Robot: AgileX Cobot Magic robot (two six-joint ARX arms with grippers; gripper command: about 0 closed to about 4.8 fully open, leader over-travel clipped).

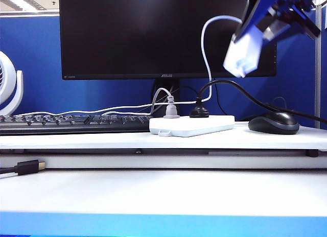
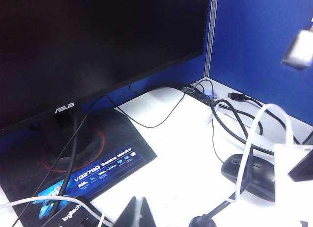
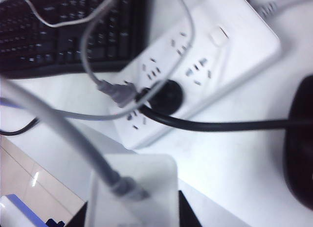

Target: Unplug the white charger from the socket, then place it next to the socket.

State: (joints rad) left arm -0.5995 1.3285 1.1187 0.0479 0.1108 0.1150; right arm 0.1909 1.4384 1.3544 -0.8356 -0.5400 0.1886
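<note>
Since my right gripper (image 1: pixel 250 48) holds the white block charger (image 1: pixel 244 54) high above the counter's (image 1: pixel 102 140) right end, unplugging looks done; placing beside the flat white socket strip (image 1: pixel 191 125) remains. Left gripper (image 2: pixel 139 215): empty.

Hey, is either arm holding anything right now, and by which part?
The right pincer holds the white charger by its block body, lifted above the socket with the cable trailing. The left pincer holds nothing that shows.
</note>
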